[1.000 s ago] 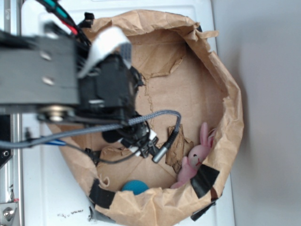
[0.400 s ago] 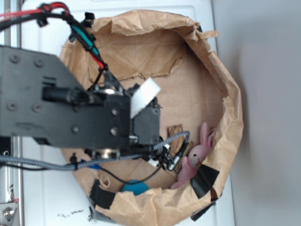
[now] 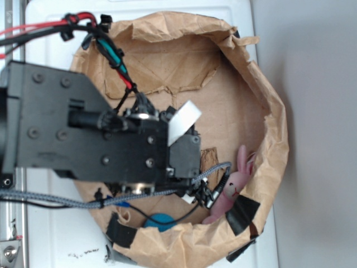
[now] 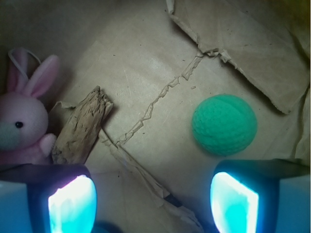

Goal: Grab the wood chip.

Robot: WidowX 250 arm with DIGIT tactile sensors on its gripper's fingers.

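The scene is carried by a white worktop (image 3: 50,234), seen from above in the exterior view. On it a round basin lined with torn brown paper (image 3: 245,106) is set, its rim patched with black tape (image 3: 242,215). Much of the basin's left half is covered by the black arm (image 3: 83,139), over which red, green and braided grey cables are run. The gripper (image 4: 153,199) is seen best in the wrist view, where its two glowing fingertips (image 4: 72,201) are held wide apart at the bottom edge, with nothing between them; the jaws are open and empty.

On the paper floor, a green ball (image 4: 223,124) is found above the right fingertip, clear of it. A pink bunny (image 4: 22,126) is propped at the left edge of the wrist view, and against the basin wall beside the tape in the exterior view (image 3: 237,181). The wood chip (image 4: 81,127) lies flat and slanted just beside the bunny, its lower end close to the left fingertip. In the exterior view only its top (image 3: 208,158) is shown past the arm.
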